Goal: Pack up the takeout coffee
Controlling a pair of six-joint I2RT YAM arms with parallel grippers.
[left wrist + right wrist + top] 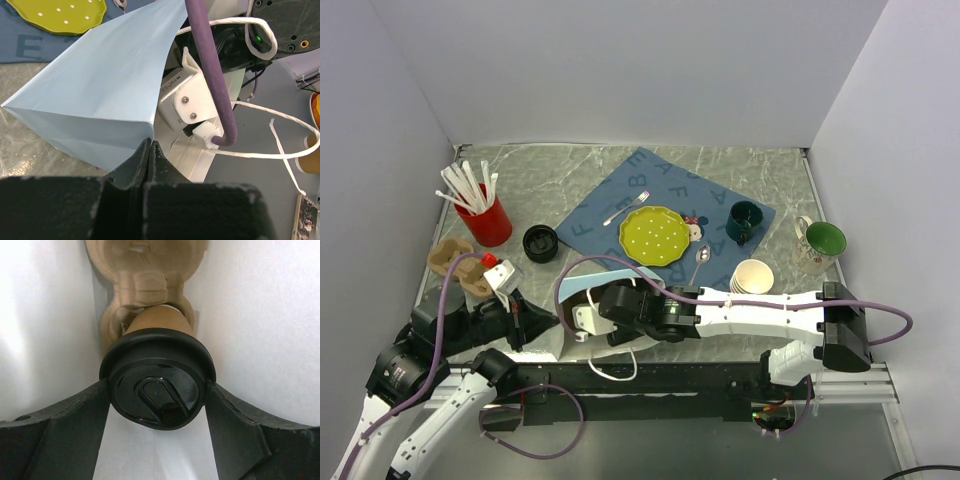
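In the right wrist view the takeout coffee (159, 390), a tan paper cup with a black lid, stands in a brown pulp cup carrier (145, 270) between the white inner walls of a paper bag. My right gripper (157, 392) holds the takeout coffee, one finger pressed against each side of the lid. The top view shows the right arm reaching into the mouth of the light blue bag (582, 285), with the cup hidden inside. My left gripper (150, 145) is shut on the bag's edge (100, 85) and holds the mouth open.
A red cup of straws (490, 222), a loose black lid (540, 243) and a second pulp carrier (455, 262) stand at the left. On the blue cloth lie a yellow-green plate (654, 236) and a dark mug (744, 221). Stacked paper cups (753, 276) and a green mug (820, 243) stand at the right.
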